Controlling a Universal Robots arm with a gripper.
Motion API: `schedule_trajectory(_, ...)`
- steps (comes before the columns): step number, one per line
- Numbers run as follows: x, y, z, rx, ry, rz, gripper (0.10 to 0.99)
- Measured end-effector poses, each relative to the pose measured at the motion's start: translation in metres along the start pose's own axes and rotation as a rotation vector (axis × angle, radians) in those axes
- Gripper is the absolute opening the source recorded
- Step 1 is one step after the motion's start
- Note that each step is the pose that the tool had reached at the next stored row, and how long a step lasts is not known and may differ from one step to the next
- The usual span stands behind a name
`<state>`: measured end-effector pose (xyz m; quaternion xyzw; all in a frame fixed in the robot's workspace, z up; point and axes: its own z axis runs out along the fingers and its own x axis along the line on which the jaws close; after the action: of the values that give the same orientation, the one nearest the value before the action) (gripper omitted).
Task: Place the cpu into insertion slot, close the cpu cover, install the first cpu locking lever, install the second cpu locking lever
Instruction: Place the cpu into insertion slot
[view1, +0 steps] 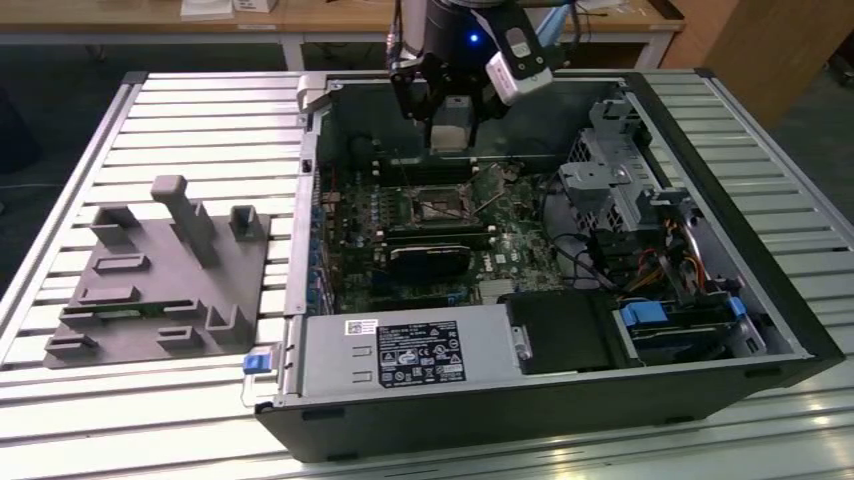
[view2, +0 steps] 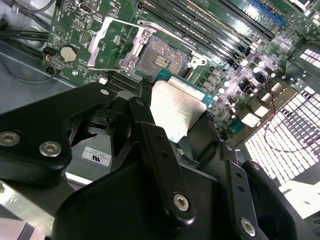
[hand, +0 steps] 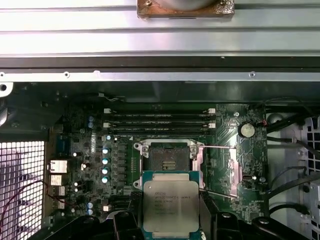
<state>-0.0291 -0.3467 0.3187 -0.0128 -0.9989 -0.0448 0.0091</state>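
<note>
My gripper (view1: 451, 128) hangs inside the open computer case, shut on the cpu (view1: 451, 138), a flat silver-grey square chip. The same gripper (view2: 176, 120) clamps the cpu (view2: 177, 107) by two opposite edges, as both wrist views show. The cpu (hand: 171, 202) hovers above the board, just short of the insertion slot (hand: 167, 159), a dark square socket on green board. The socket (view2: 160, 59) lies bare. The cpu cover (view2: 111, 42) stands swung open beside it. Two thin locking levers (hand: 220, 146) are raised off the socket. In the exterior view the slot (view1: 438, 205) sits below the gripper.
Memory slots (hand: 160, 120) run along the far side of the socket. A black card (view1: 427, 258), power supply (view1: 400, 352) and drive cage (view1: 621, 180) crowd the case. A grey fixture block (view1: 154, 270) rests on the slatted table at the exterior view's left.
</note>
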Motion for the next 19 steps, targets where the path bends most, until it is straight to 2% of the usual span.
schedule_trajectory(19,-0.0004,-0.0018,0.0202,0.000,0.0000,0.000,0.541)
